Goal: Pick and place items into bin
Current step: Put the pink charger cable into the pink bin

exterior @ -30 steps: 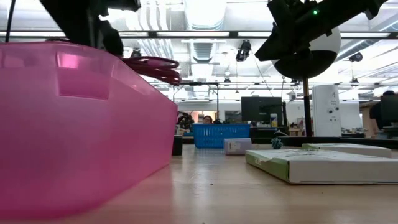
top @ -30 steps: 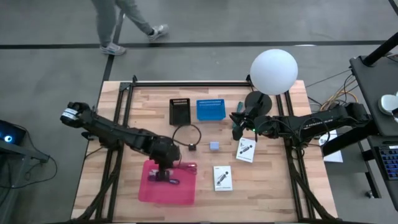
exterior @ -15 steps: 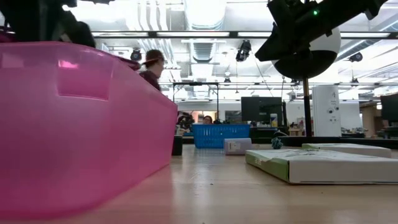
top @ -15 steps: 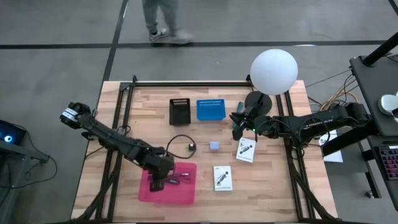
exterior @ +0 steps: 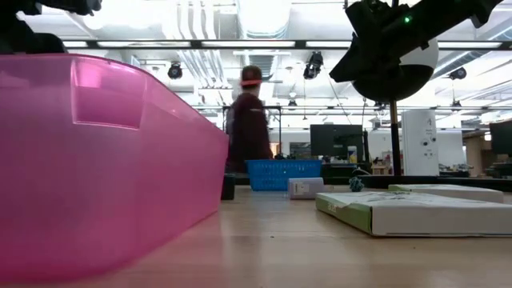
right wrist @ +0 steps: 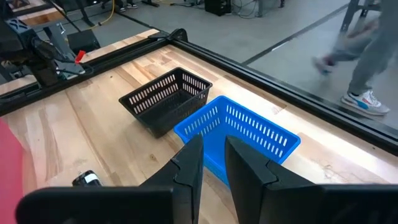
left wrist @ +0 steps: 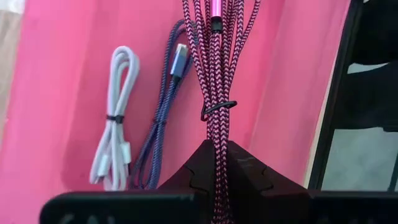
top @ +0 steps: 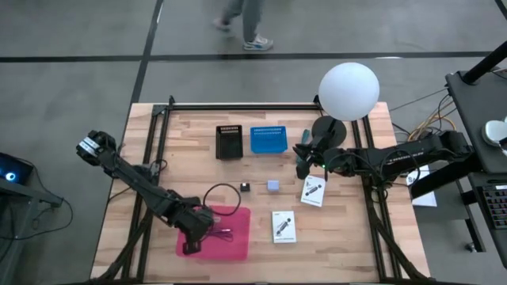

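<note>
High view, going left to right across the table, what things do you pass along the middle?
Pink bin → black basket → small black cube → blue basket → lavender cube → right tool → white card

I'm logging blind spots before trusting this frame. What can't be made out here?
- High view: cables inside the pink bin are too small to tell apart, and the left gripper covers some.
- Low view: the bin wall hides its contents.
- Left wrist view: the maroon cable is cut off by the picture's edge.
- High view: print on the white cards is too small to read.
</note>
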You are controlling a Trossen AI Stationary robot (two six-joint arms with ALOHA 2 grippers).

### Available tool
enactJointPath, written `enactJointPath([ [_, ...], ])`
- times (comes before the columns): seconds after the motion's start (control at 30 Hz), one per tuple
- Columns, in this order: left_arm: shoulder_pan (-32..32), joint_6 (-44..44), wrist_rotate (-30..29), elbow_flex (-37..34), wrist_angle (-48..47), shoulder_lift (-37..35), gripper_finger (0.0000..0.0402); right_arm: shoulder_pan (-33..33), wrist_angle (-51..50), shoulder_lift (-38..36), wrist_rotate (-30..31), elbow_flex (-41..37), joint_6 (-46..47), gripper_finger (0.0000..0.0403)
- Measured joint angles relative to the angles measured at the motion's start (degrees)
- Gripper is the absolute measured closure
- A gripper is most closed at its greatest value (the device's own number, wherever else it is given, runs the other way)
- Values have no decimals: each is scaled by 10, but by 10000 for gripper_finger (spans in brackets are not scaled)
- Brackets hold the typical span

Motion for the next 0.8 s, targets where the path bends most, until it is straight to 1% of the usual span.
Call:
enactJointPath([
  [0.17,-5,-1,-10,-29,76,0,389,0,0,0,0,-8,4,346],
  [0.47,-6,-19,-10,-78,91,1,389,0,1,0,0,-20,32,346],
  [0.67,-6,-13,-9,-109,152,1,389,0,1,0,0,-22,33,346],
  [0.8,-6,-13,-7,-123,170,1,389,0,1,0,0,-22,33,346],
])
